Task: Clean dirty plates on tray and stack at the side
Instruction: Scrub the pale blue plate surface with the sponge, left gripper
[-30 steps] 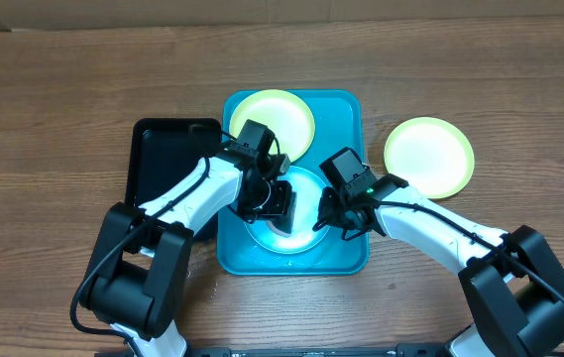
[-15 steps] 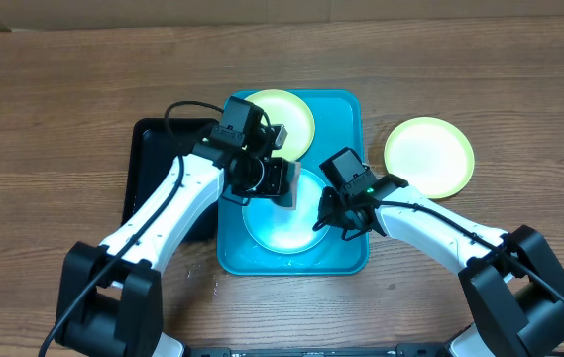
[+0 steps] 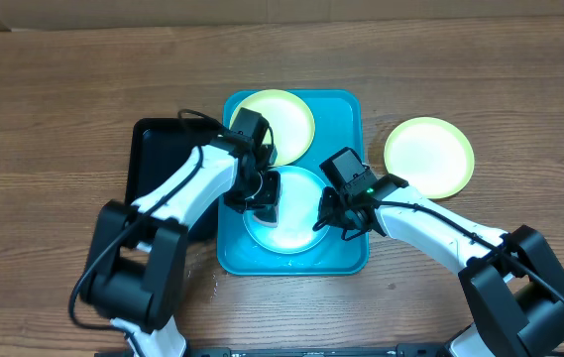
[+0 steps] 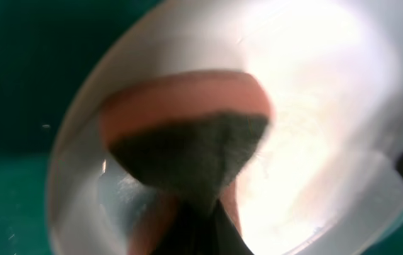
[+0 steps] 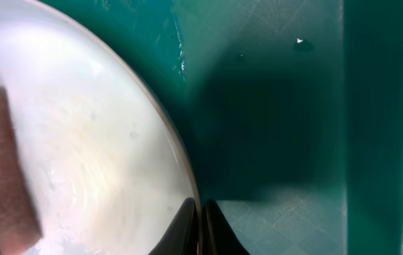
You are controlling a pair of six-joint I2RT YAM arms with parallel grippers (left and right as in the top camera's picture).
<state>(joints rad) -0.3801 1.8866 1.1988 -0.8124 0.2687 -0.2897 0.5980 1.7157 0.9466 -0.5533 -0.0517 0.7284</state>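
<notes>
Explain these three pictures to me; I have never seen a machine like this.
This is a robot with two white-and-black arms, each ending in a two-finger pincer. The wide picture looks down from above the wooden table. The two close-ups come from a camera on each wrist. On the table lie a black tray, a blue tray and, to its right, a loose yellow-green plate. Inside the blue tray sit a second yellow-green plate and a light cyan plate. The left pincer presses an orange sponge with a dark scrubbing face onto the light cyan plate. The right pincer pinches that plate's rim, apparently to steady it.
</notes>
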